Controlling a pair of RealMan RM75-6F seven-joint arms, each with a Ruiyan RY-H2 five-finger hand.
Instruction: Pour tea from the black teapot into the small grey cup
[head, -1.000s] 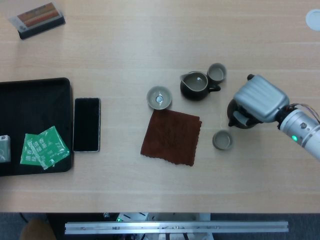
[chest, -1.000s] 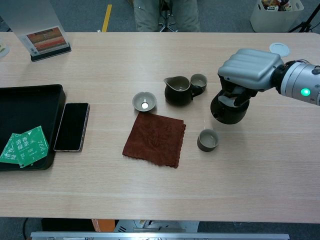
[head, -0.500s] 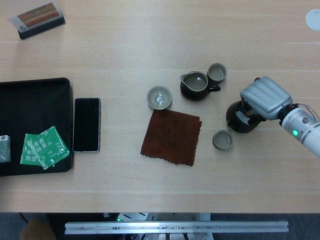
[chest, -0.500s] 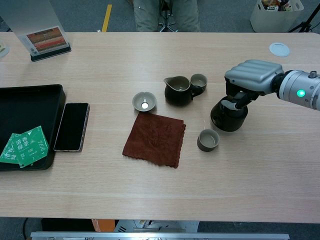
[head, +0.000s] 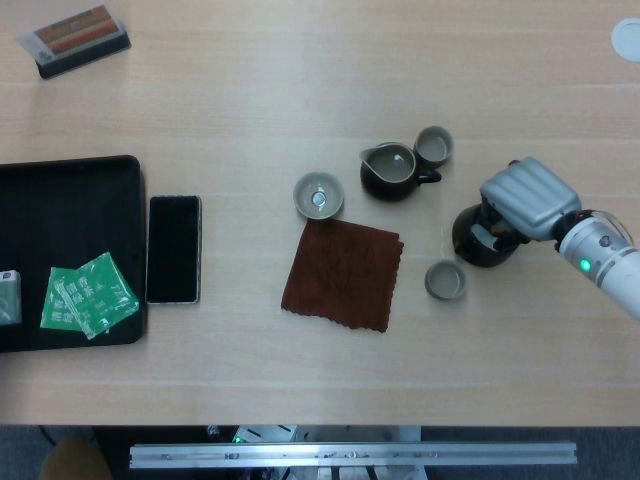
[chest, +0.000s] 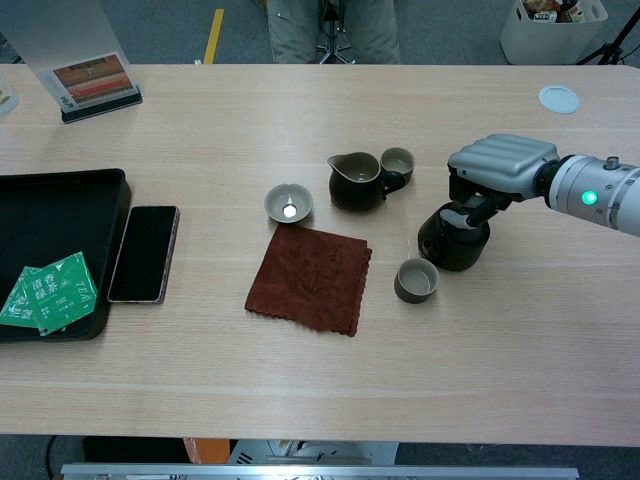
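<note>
The black teapot (head: 474, 241) (chest: 450, 241) stands upright on the table right of centre. My right hand (head: 528, 198) (chest: 500, 165) reaches over its top from the right, and its fingers grip the pot's upper part, hiding the lid. The small grey cup (head: 445, 280) (chest: 416, 280) sits just in front and to the left of the pot, close to it but apart. Neither view shows my left hand.
A dark pitcher (head: 390, 170) and another cup (head: 433, 146) stand behind the teapot. A small bowl (head: 318, 195) and a brown cloth (head: 343, 273) lie at centre. A phone (head: 174, 248) and a black tray (head: 70, 180) with green packets (head: 88, 295) are at left.
My right hand has come down with the teapot, from held above the table to resting on it beside the grey cup. Nothing else has moved.
</note>
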